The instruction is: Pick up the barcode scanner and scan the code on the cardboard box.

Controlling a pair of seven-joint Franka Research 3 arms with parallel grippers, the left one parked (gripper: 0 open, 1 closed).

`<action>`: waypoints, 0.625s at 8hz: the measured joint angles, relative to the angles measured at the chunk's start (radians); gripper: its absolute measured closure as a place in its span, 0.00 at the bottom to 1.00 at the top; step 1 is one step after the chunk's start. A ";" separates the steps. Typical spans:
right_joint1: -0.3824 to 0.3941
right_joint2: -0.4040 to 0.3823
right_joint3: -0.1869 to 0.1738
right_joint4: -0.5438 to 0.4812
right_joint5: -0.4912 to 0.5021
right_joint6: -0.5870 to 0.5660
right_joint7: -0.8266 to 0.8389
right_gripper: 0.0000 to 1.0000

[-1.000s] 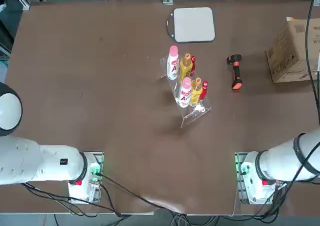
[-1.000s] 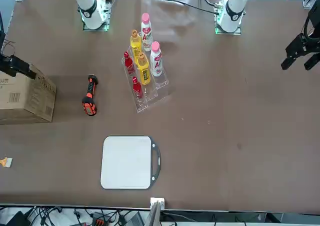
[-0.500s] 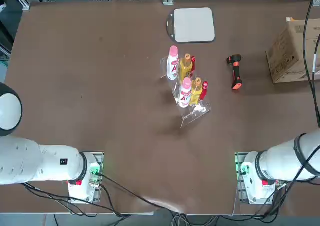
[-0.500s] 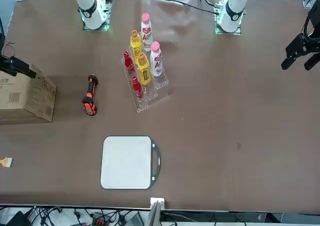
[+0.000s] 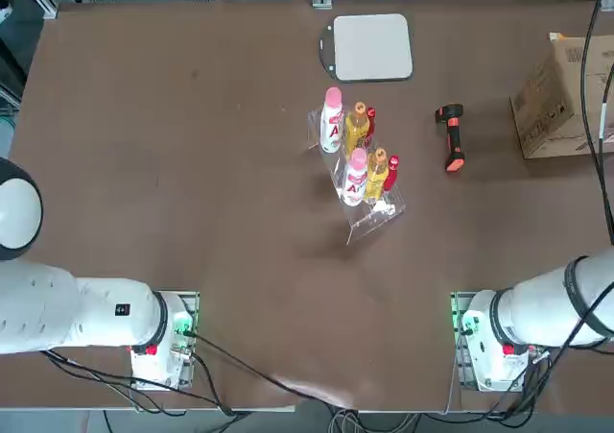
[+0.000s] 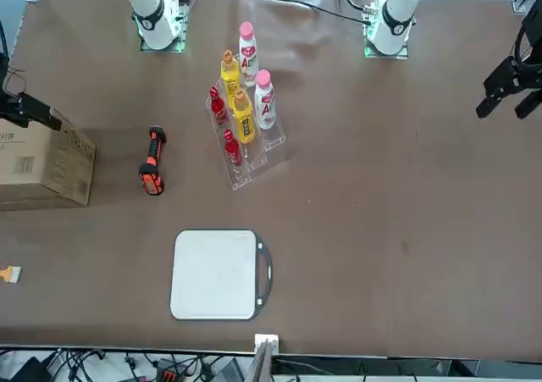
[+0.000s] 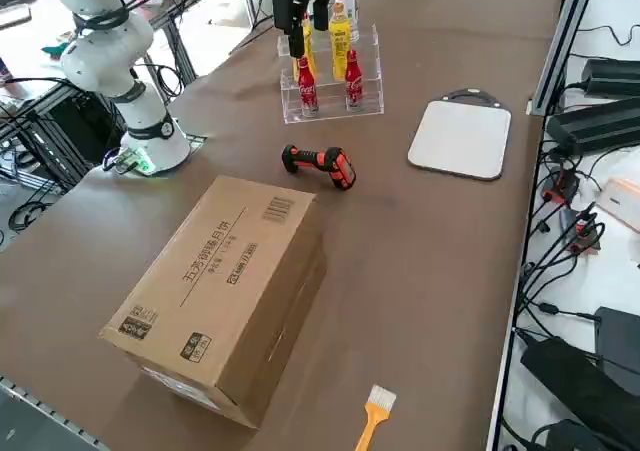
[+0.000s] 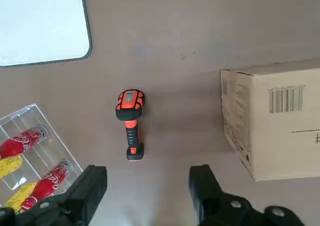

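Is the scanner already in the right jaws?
No, the barcode scanner lies on the table, clear of the open right gripper above it.

scanner (image 5: 451, 137) between bottle rack (image 5: 353, 162) and box (image 5: 564, 98) | pad (image 5: 371, 47) behind rack | gripper (image 8: 148, 188) probably above scanner

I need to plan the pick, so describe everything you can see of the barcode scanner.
The barcode scanner is a small pistol-shaped handheld with a black head showing an orange-red top panel, and an orange-red handle with black grip sections. It looks like plastic and rubber. It lies flat on the bare brown table, between the clear bottle rack and the cardboard box, touching neither. The right gripper hangs open above it, not touching.
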 joint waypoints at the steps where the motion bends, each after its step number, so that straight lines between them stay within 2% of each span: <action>1: 0.002 0.000 0.004 0.000 0.000 0.001 0.000 0.00; 5: 0.013 0.000 0.008 -0.001 0.000 0.003 0.000 0.00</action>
